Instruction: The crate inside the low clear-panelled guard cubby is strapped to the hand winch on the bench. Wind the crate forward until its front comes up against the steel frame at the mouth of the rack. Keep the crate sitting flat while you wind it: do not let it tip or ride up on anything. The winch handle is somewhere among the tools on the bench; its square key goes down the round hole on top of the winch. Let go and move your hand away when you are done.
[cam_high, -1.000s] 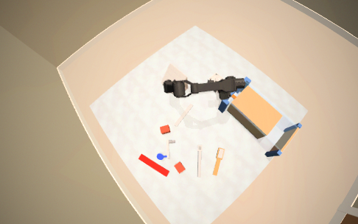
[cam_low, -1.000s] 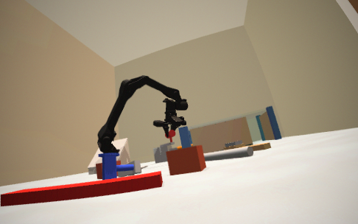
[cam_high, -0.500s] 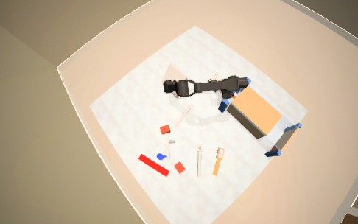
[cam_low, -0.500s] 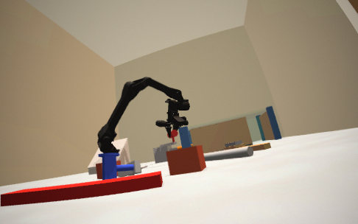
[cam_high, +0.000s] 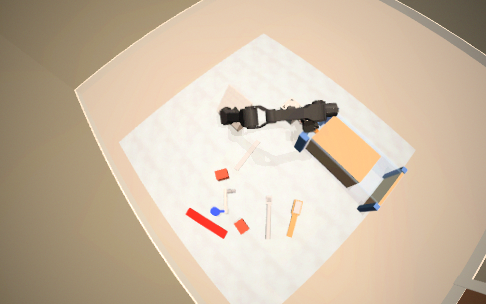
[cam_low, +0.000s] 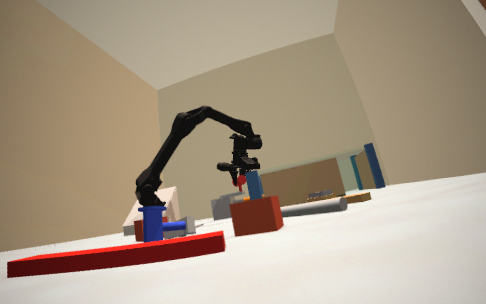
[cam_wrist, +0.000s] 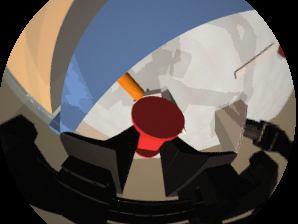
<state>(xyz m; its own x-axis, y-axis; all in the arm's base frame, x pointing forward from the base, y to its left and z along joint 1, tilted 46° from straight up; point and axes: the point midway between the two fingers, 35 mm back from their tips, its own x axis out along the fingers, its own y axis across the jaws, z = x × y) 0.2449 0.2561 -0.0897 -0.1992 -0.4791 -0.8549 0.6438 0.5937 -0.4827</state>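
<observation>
Crate, boxy and orange-topped (cam_high: 346, 148) (cam_low: 305, 181) (cam_wrist: 31, 65), lies right of centre in the top view. The black tool (cam_high: 310, 126) (cam_low: 238, 182) (cam_wrist: 149, 125) pinches a round red knob (cam_low: 241, 180) (cam_wrist: 157, 117); winding too near the blue upright frame (cam_high: 301, 142) (cam_low: 251, 186) (cam_wrist: 125, 35) could knock its grip loose.

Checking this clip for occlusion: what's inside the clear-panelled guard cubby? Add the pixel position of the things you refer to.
A tan-orange crate (cam_high: 346, 148) (cam_low: 305, 181) fills much of the cubby (cam_high: 301, 142) (cam_low: 376, 166). Whatever lies beneath the crate is covered by it, and the arm (cam_high: 285, 115) hides part of the cubby's near end from above.
</observation>
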